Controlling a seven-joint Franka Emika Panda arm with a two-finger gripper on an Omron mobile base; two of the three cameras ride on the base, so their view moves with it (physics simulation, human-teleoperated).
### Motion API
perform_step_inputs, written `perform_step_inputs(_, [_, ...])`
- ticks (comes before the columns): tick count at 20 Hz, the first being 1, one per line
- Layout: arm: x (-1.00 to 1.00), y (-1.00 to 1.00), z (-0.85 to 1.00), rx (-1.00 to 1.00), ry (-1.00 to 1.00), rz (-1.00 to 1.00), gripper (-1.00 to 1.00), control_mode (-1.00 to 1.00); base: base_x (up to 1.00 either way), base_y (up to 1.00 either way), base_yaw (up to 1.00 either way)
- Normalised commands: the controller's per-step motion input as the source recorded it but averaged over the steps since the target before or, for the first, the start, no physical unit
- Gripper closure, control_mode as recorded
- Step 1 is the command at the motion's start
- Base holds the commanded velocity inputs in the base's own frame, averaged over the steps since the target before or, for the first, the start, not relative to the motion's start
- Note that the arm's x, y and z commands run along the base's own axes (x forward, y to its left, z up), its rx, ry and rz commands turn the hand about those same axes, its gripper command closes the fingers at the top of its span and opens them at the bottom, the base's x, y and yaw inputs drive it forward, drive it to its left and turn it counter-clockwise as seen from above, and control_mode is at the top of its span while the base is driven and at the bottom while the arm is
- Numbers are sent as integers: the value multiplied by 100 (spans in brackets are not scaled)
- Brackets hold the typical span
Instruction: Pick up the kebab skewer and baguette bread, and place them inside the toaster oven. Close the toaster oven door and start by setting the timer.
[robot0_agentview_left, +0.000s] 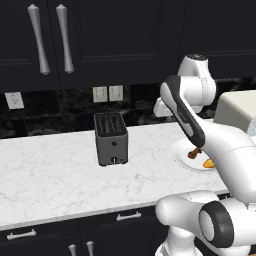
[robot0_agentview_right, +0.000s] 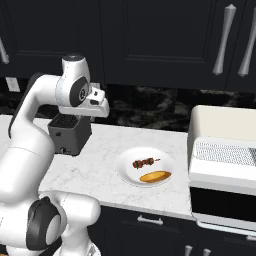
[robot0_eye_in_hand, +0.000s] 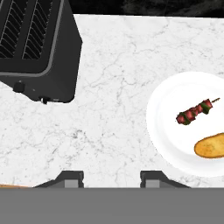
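Gripper (robot0_eye_in_hand: 111, 177) open, empty, over marble counter (robot0_eye_in_hand: 113, 109); slot toaster (robot0_eye_in_hand: 37, 48) left (dark grey), plate (robot0_eye_in_hand: 166, 131) right.

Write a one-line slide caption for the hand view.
Open gripper above the marble counter, between a dark toaster and a white plate holding the skewer and baguette.

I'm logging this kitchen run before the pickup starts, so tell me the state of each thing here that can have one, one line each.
kebab skewer: lying on the plate, untouched.
baguette bread: lying on the plate beside the skewer, apart from it.
plate: flat on the counter, holding both foods.
toaster oven: door open, wire rack showing.
slot toaster: upright, slots empty.
gripper: open, holding nothing, above the counter.
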Motion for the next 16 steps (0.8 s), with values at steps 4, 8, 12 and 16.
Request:
perform_step_inputs(4, [0, 0, 0, 0, 0, 0, -100, 100, 0, 0, 0])
perform_step_inputs(8, [0, 0, 0, 0, 0, 0, -100, 100, 0, 0, 0])
perform_step_inputs(12, [0, 0, 0, 0, 0, 0, -100, 100, 0, 0, 0])
perform_step_inputs(16, [0, 0, 0, 0, 0, 0, -100, 100, 0, -3, 0])
